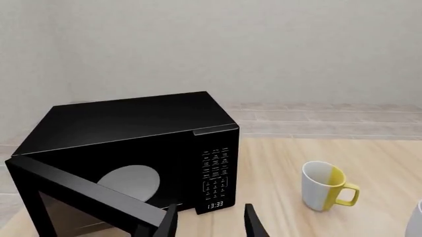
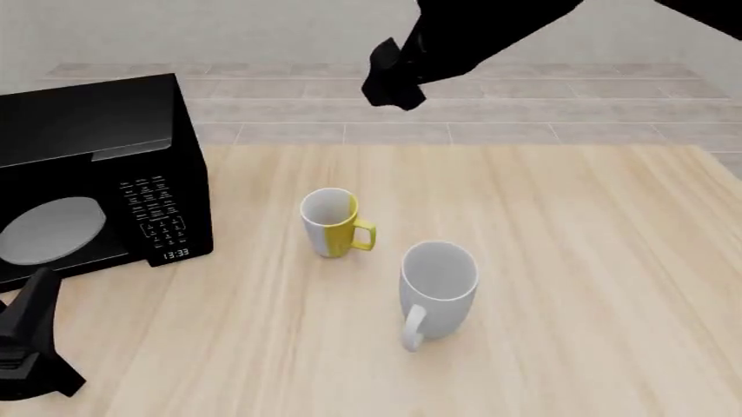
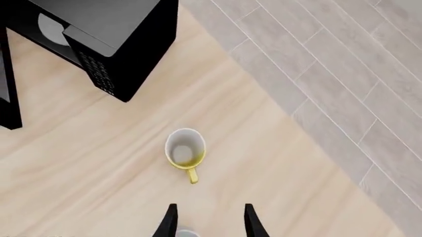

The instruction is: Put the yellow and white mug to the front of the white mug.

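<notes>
Front view showed, at the far left, the left gripper [image 2: 29, 347] low over the near-left corner of the wooden table [image 2: 579, 261], a dark shape partly cut by the frame edge. In that view its fingers could not be told apart; the left wrist view showed its two fingertips [image 1: 170, 222] parted with nothing between them, so it was open and empty.

Just behind it stood a black microwave [image 2: 104, 165] at the table's left edge, its door [image 1: 79, 197] swung open toward the near side, a pale turntable [image 2: 52, 228] visible inside and the clock on its keypad reading 13:33.

To the right of the microwave, apart from it with a strip of bare wood between, stood the yellow and white mug [image 2: 330, 223], upright, its yellow handle pointing right. Nearer the camera and slightly right of it stood the white mug [image 2: 439, 287], also upright, taller and wider, its handle turned toward the near side. The two mugs stood near each other but did not touch.

Right of the mugs the tabletop ran bare to its right edge, and the near strip of wood in front of the white mug was also bare.

The right arm reached in from the upper right, and the right gripper [image 2: 394, 82] hung high above the table's far edge. From the right wrist view its fingers [image 3: 249, 219] stood spread and held nothing, with the small mug below them.
</notes>
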